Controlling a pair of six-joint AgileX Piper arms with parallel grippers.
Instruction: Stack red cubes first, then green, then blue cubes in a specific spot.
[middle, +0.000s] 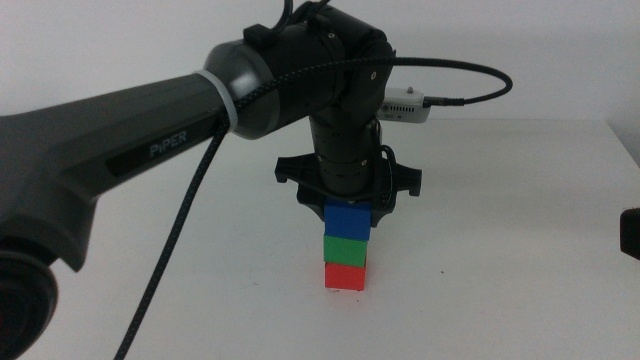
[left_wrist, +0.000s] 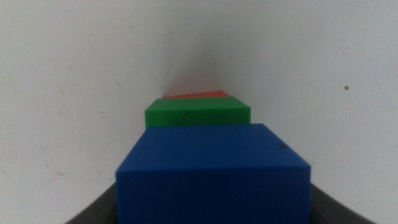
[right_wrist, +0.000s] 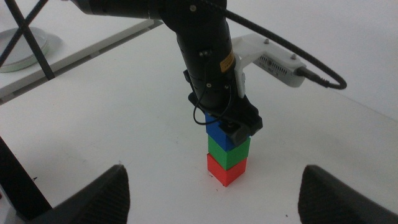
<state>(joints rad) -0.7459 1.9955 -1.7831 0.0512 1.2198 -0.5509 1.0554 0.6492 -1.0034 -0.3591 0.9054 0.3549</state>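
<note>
Atop green cube (middle: 347, 247) and red cube (middle: 346, 275), blue cube (middle: 348, 218), left gripper (middle: 349, 205) clamping

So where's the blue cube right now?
The blue cube is near the middle of the table in the middle view, on top of the green cube and red cube, with the left hand right over it.

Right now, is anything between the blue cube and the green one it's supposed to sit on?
Nothing visible: the blue cube, under the left gripper, appears to rest directly on the green cube, which tops the red cube.
</note>
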